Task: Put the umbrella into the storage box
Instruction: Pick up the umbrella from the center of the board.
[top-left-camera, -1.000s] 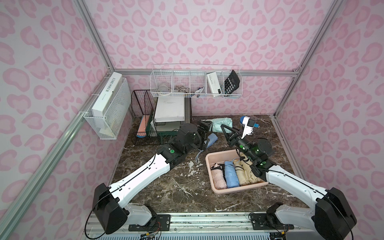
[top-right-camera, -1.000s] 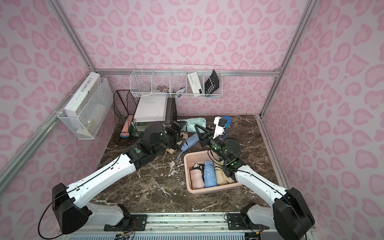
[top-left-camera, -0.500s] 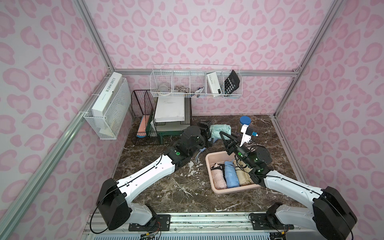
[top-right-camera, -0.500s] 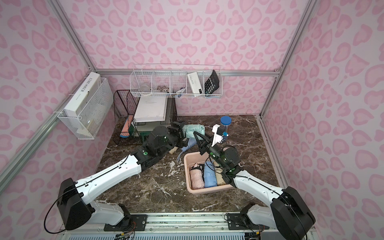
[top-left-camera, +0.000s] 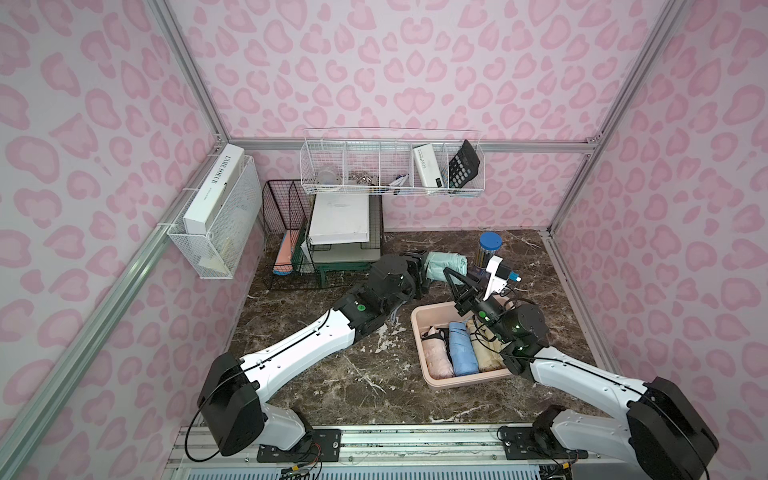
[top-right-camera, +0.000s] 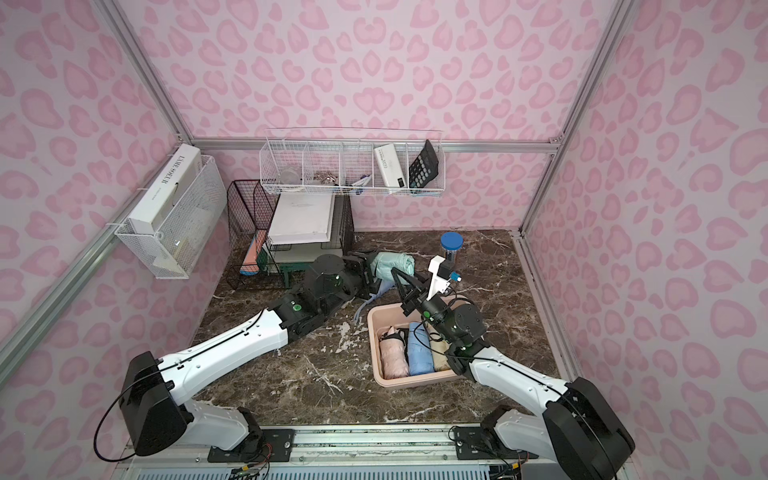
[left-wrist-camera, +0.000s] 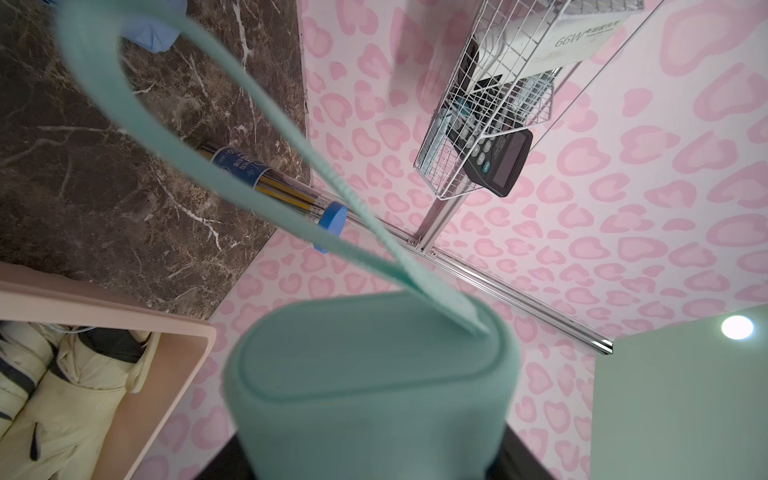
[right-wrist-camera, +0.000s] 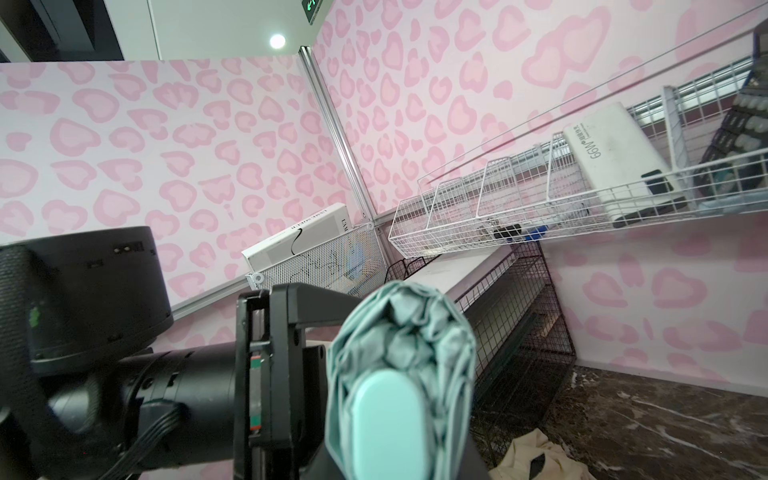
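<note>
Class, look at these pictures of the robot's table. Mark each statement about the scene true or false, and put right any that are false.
1. Three folded umbrellas lie side by side in the storage box. True.
2. The mint-green umbrella is already inside the box. False: it is outside, beyond the box's far end.
3. A black calculator sits in the white wire basket on the back wall. True.
4. The blue-lidded tube lies on its side. False: it stands upright on the table.
5. In the box, the blue umbrella lies between the pink umbrella and the beige umbrella. True.
</note>
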